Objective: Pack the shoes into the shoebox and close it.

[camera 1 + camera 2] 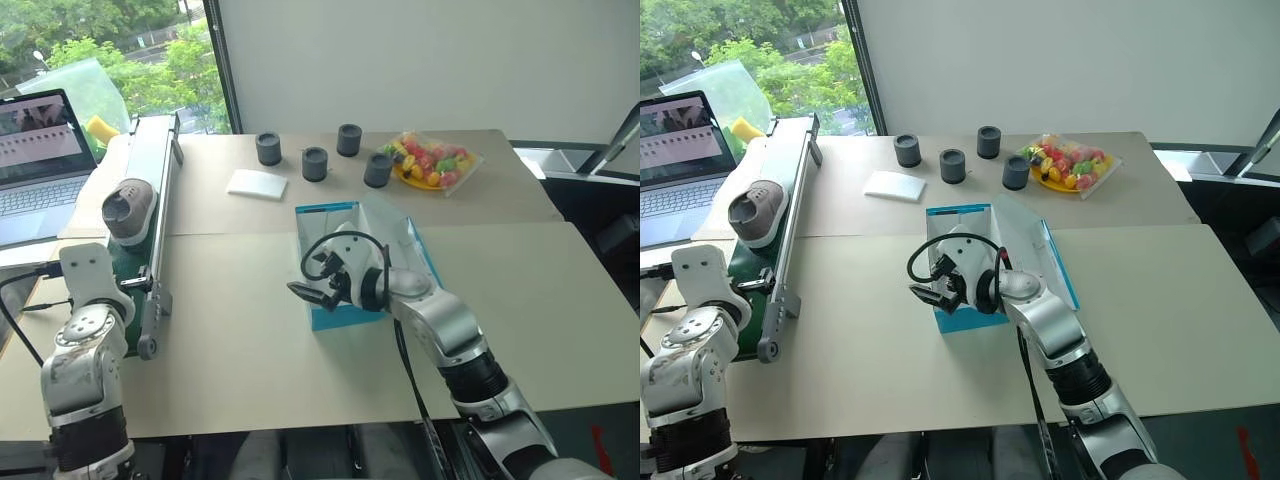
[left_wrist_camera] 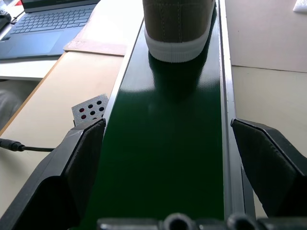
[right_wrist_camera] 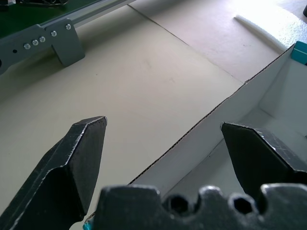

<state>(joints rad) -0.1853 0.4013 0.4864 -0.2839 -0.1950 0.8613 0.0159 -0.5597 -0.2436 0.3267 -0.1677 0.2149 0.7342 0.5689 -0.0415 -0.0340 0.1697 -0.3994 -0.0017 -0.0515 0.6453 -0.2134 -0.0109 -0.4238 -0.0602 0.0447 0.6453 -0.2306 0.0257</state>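
One shoe point(image 1: 128, 208) rests on the green conveyor belt point(image 2: 168, 158). Left claw point(image 2: 168, 158) wide, straddling belt. Right claw point(image 3: 165, 143) wide, empty, over shoebox point(image 1: 322, 214) wall.

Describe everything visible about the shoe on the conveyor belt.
The shoe is a small grey-brown sneaker that looks like canvas, with stitched seams and a white rubber sole. It stands upright on the dark green belt of the conveyor, at the table's left side near the laptop, with its opening facing up. Only the belt touches it. The left gripper sits just short of it, its fingers spread wide to either side of the belt and clear of the shoe.
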